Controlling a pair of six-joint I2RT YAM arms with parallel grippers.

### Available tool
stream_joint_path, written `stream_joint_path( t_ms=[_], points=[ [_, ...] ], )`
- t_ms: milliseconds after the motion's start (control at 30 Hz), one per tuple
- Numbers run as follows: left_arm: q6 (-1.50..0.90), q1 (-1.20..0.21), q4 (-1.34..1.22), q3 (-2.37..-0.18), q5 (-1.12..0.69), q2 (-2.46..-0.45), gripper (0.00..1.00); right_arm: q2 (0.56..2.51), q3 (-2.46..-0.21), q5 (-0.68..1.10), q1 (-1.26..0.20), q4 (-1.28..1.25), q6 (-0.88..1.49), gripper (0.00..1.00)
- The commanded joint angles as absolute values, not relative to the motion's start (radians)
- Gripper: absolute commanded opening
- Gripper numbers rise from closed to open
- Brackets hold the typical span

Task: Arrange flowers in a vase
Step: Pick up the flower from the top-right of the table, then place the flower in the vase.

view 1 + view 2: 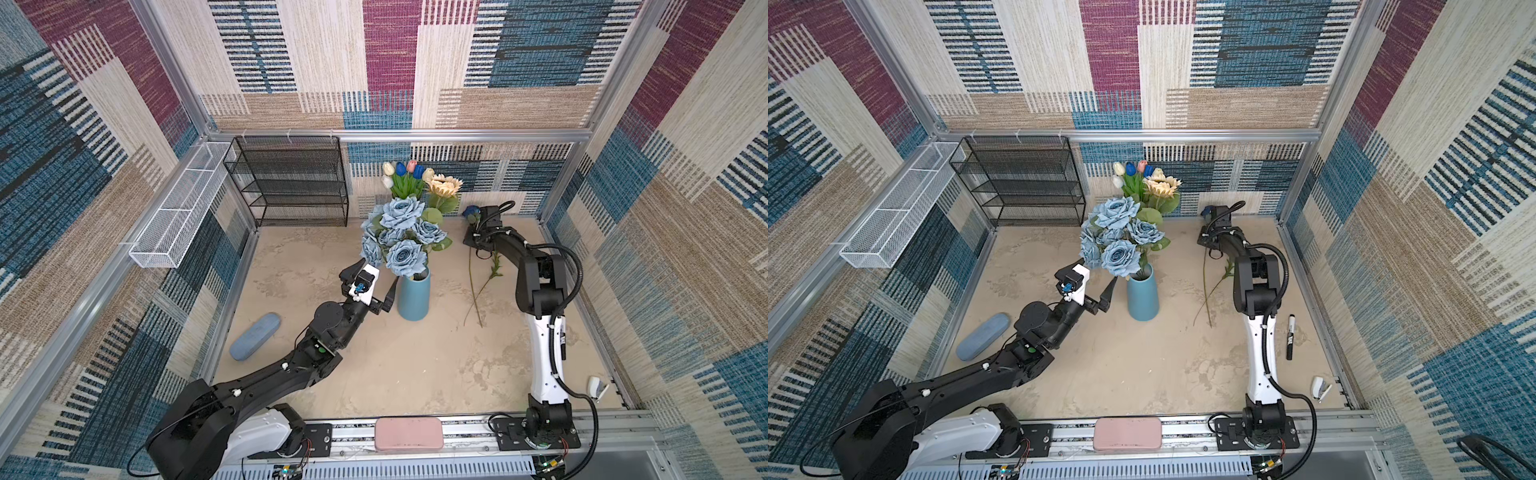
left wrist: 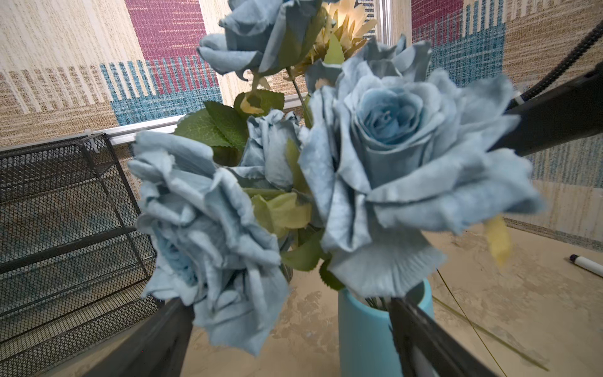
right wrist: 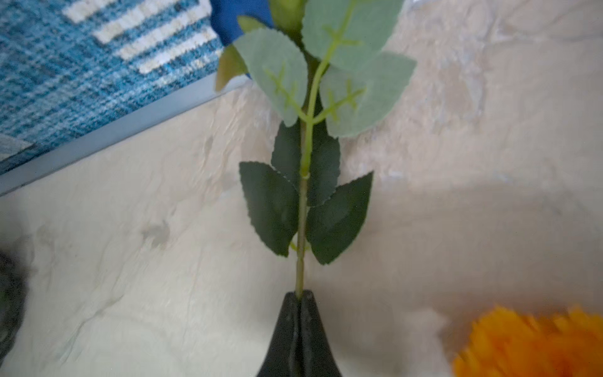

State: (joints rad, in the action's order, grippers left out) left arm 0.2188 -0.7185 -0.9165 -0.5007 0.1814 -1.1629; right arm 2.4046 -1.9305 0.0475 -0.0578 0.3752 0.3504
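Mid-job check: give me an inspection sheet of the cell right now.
Surface: beige tabletop, stems lying right of the blue vase.
Job's things: vase upright with pale blue roses, tulips, sunflower; orange bloom on table.
Clutter: blue-grey case, pink case, marker, mesh shelf, white basket.
Claws: left claw open beside vase; right claw shut on deep blue rose's stem.
Cables: black hose along right arm, nothing snagged seen.
Surroundings: patterned fabric walls, aluminium frame.
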Motion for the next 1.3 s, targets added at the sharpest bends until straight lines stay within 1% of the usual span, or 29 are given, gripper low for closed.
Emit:
stream_joint_path(
  t_ms=[0,100,233,333,500,600,667,767,867,1033,1267],
  points=[
    [0.195,-0.718,-0.952,-0.497,0.197,-1.163,0.95,2.281,-1.834,0.118,-0.061,0.268,0.36,0.0],
    [0.192,-0.718,-0.957,-0.497,0.198,-1.165,0.96,2.117,-1.68,0.172,-0.061,0.162,0.369,0.0],
    [0.19,-0.718,-0.967,-0.495,0.204,-1.167,0.96,1.893,-1.487,0.293,-0.061,0.016,0.379,0.0],
    [0.189,-0.718,-0.965,-0.493,0.209,-1.165,0.96,1.683,-1.346,0.346,-0.06,-0.092,0.398,0.0],
    [0.193,-0.717,-0.965,-0.482,0.223,-1.154,0.96,1.293,-1.104,0.392,-0.061,-0.352,0.42,0.0],
    [0.199,-0.718,-0.961,-0.471,0.225,-1.144,0.96,1.176,-1.061,0.497,-0.061,-0.449,0.455,0.0],
    [0.203,-0.718,-0.952,-0.469,0.228,-1.139,0.96,1.138,-1.058,0.566,-0.061,-0.505,0.499,0.0],
    [0.209,-0.716,-0.946,-0.469,0.234,-1.139,0.96,1.082,-0.998,0.624,-0.061,-0.697,0.606,0.0],
    [0.212,-0.716,-0.946,-0.469,0.241,-1.14,0.96,1.071,-0.965,0.668,-0.066,-0.906,0.711,0.0],
    [0.212,-0.717,-0.943,-0.48,0.238,-1.155,0.95,1.164,-1.018,0.721,-0.12,-1.133,0.856,0.0],
    [0.208,-0.718,-0.948,-0.496,0.228,-1.178,0.96,1.272,-1.106,0.682,-0.222,-1.306,0.896,0.0]
  ],
)
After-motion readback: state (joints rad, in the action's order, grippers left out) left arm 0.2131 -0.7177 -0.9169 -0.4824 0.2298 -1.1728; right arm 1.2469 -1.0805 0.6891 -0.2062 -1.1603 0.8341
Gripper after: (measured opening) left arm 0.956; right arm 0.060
